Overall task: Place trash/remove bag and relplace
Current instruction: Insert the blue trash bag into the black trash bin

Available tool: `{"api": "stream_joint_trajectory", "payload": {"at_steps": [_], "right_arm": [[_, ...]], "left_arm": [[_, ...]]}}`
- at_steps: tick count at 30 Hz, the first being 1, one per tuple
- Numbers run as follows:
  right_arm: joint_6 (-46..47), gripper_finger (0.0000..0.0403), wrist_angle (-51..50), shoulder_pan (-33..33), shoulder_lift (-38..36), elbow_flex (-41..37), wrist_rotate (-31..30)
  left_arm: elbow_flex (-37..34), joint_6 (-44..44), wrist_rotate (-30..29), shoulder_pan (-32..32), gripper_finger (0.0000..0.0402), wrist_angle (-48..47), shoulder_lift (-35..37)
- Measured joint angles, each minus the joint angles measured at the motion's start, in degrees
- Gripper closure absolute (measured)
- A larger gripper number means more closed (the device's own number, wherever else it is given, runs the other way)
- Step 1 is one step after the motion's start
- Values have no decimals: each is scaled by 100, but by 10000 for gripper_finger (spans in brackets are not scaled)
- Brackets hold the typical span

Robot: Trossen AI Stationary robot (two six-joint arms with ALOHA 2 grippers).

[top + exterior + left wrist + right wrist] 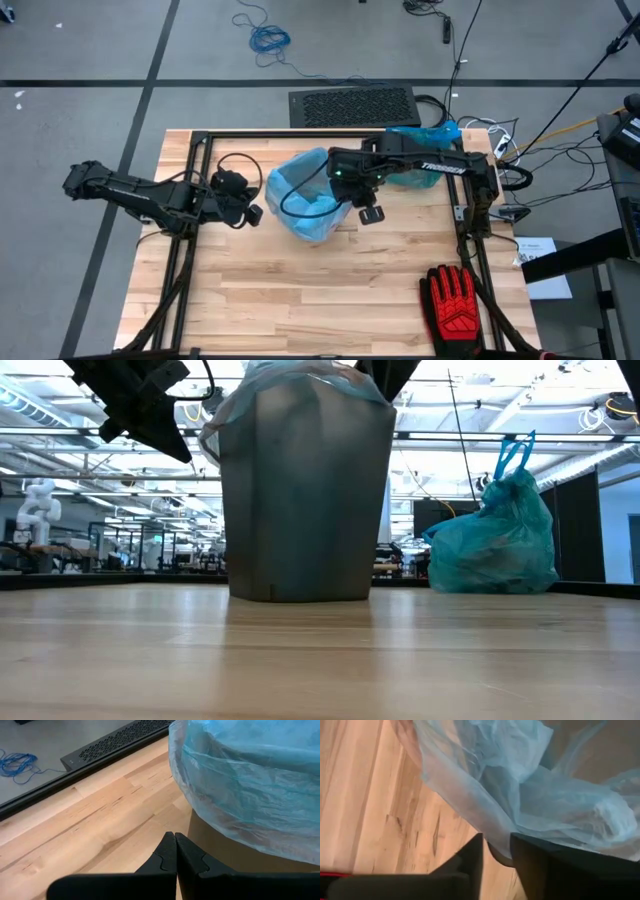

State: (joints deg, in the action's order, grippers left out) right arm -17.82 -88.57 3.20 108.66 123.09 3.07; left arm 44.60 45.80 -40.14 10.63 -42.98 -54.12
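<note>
A grey-tan bin (300,200) stands mid-table on its base, lined with a thin blue bag (250,785) folded over its rim. My left gripper (175,851) is shut and hovers at the bin's left side (250,213), touching nothing. My right gripper (496,856) is at the bin's right near side (371,212), slightly open at the liner's overhang. A full, tied blue bag (425,150) sits on the table at the far right and shows in the low view (495,540). No trash scraps are in view. My right gripper has the liner's loose overhanging edge (495,837) between its two fingers, one on the table side (470,857), the other (535,862) under the film. It comes from above, slanting down. The film hangs slack in folds over the bin's rim.
A red-and-black glove (455,300) lies near the table's near right corner. A black frame (200,180) borders the tabletop. A dark vent grille (352,105) and cables lie on the floor beyond the far edge. Bare wood spans the table's near half (300,300).
</note>
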Motion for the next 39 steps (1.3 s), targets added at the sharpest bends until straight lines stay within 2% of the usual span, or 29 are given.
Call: {"api": "stream_joint_trajectory", "payload": {"at_steps": [6,10,13,18,19,22,26,39], "right_arm": [[63,234,4,-18,0,0,-18],[95,218,3,109,15,0,-15],[153,253,0,176,33,0,-27],[120,373,-3,174,33,0,-146],[86,387,-5,169,33,0,-150],[91,393,-61,90,33,0,-258],[270,401,-143,-59,-16,0,-730],[1014,403,90,-304,-316,-181,-797]], "left_arm": [[0,0,0,1,402,0,1],[0,0,0,0,402,9,0],[0,0,-1,0,402,19,-1],[0,0,-2,0,402,24,-1],[0,0,-2,0,402,24,-1],[0,0,-2,2,402,24,-1],[0,2,-8,0,402,28,-1],[0,3,-42,2,402,48,0]]}}
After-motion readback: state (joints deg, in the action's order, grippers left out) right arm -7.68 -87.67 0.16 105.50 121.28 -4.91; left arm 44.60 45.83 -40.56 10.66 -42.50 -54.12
